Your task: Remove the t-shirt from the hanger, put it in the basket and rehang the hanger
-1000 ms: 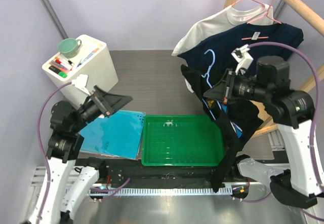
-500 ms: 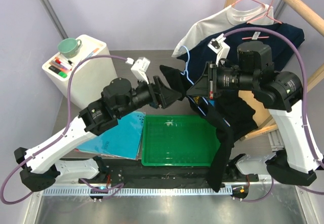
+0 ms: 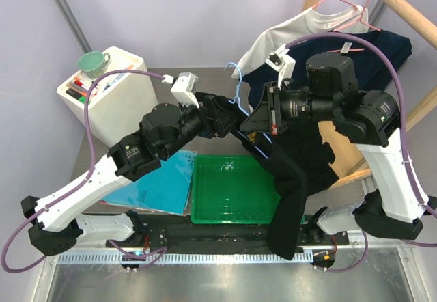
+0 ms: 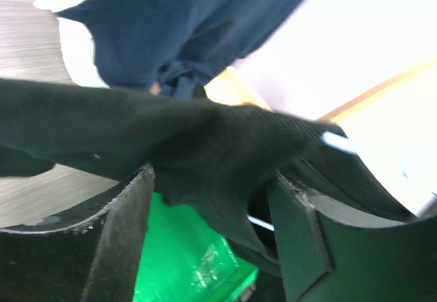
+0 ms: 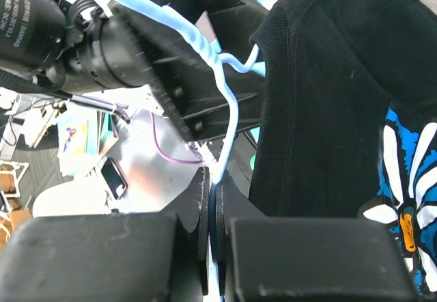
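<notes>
A black t-shirt [image 3: 297, 172] with a blue and white flower print [image 5: 403, 179] hangs on a light blue hanger [image 3: 237, 87] and drapes down over the tray's right end. My right gripper [image 3: 255, 121] is shut on the hanger's wire [image 5: 229, 111], pinched between its fingers just below the twisted neck. From the left, my left gripper [image 3: 229, 116] meets the shirt's upper edge. In the left wrist view its fingers [image 4: 123, 234] stand wide apart, with a fold of black cloth [image 4: 205, 145] lying across the gap and not pinched.
A green tray [image 3: 205, 210] sits at the front centre, and a blue folder [image 3: 147, 179] lies to its left. A white box [image 3: 116, 90] with a green cup [image 3: 92, 61] stands at the back left. A white shirt [image 3: 287, 32] and a navy shirt [image 3: 375, 52] hang from the wooden rack [image 3: 403, 8].
My left arm has swung up from the left side to the shirt's top. My right gripper has carried the hanger and shirt leftward, away from the rack.
</notes>
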Tool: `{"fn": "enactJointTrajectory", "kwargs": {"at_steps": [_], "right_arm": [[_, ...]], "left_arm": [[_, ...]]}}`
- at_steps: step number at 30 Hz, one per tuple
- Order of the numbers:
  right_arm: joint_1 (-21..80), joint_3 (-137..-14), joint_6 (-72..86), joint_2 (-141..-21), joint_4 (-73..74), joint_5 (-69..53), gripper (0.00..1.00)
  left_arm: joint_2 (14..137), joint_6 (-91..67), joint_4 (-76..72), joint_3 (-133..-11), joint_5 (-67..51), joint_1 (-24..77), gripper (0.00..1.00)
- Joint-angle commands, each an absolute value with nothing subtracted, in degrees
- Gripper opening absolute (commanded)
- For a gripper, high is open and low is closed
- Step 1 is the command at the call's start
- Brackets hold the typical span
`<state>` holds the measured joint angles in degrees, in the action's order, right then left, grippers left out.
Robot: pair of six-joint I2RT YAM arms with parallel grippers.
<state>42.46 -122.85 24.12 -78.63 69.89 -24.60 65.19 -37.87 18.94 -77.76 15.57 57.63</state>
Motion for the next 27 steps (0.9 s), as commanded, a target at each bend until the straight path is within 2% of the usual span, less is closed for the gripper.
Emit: {"fn": "enactJointTrajectory", "kwargs": {"at_steps": [1, 2, 5, 7, 8, 10, 11, 12, 27], "right_arm": [[44.7, -122.1, 25.0, -77.3, 63.6, -25.2, 0.01], [44.9, -121.7, 24.8, -76.9, 63.6, -24.7, 0.01], [45.3, -119.6, 24.0, -75.8, 64.2, -22.8, 0.01], [45.3, -118.0, 23.8, -74.7, 63.6, -22.2, 0.01], [45.4, -116.3, 24.0, -73.6, 63.3, -22.0, 0.01], [45.4, -114.5, 24.1, -72.3, 62.1, -22.3, 0.01], [45.4, -113.1, 24.1, -71.8, 61.8, -22.3, 0.01], [45.4, -112.7, 24.0, -71.1, 61.4, -22.2, 0.01], [45.4, -104.0, 20.4, -65.6, 59.3, -19.3, 0.01]], "left_arm": [[66.1, -35.8, 21.6, -80.4, 21.4, 57.8, 0.64], [66.0, -35.6, 21.9, -80.5, 21.7, 57.8, 0.60], [65.1, -35.3, 22.8, -80.2, 23.4, 57.8, 0.39], [64.6, -34.7, 23.1, -80.0, 24.3, 57.8, 0.32], [64.4, -34.5, 23.6, -80.1, 25.1, 57.8, 0.20], [64.5, -34.0, 24.3, -80.5, 25.8, 57.7, 0.12], [64.5, -33.4, 24.3, -80.9, 26.1, 57.7, 0.04], [64.9, -33.0, 25.1, -81.8, 26.9, 57.7, 0.00], [66.4, -28.1, 28.7, -89.4, 40.1, 56.7, 0.00]]}}
